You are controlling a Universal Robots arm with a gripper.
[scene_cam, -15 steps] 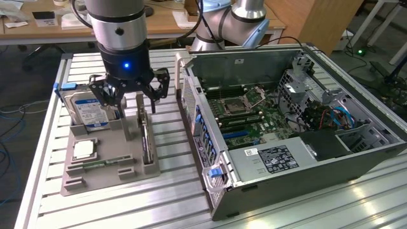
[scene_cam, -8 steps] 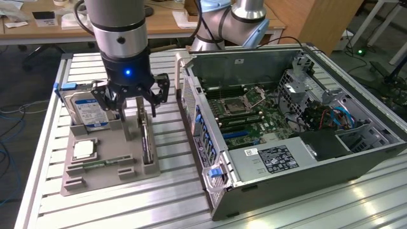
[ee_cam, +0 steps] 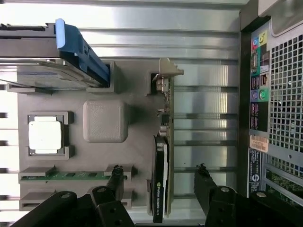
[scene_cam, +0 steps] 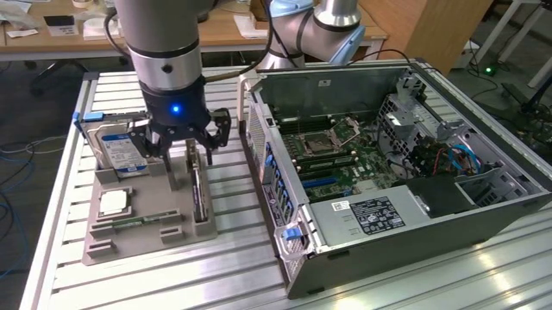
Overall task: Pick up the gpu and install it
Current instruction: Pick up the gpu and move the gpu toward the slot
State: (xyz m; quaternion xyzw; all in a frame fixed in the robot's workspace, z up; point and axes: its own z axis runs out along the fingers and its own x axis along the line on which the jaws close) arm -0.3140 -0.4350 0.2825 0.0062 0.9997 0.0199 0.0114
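Exterior view: my gripper point(scene_cam: 185, 154) hangs over the grey tray point(scene_cam: 129, 244), where the gpu point(scene_cam: 200, 201) stands on edge beside the open case point(scene_cam: 388, 223). Wrist view: my fingers point(ee_cam: 115, 177) are spread either side of the gpu point(ee_cam: 161, 189), apart from it. It is not yet gripped and not installed.

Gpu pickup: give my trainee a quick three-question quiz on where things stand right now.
1. True or false: the gripper is shut on the gpu.
2. How does the gpu sit? A) flat in the tray; B) on edge in the tray; C) lifted clear of the tray.
3. Which part lies in the tray between the hard drive and the memory stick?

Key: 1 false, the fingers stand open on either side of the gpu; 2 B; 3 the cpu.
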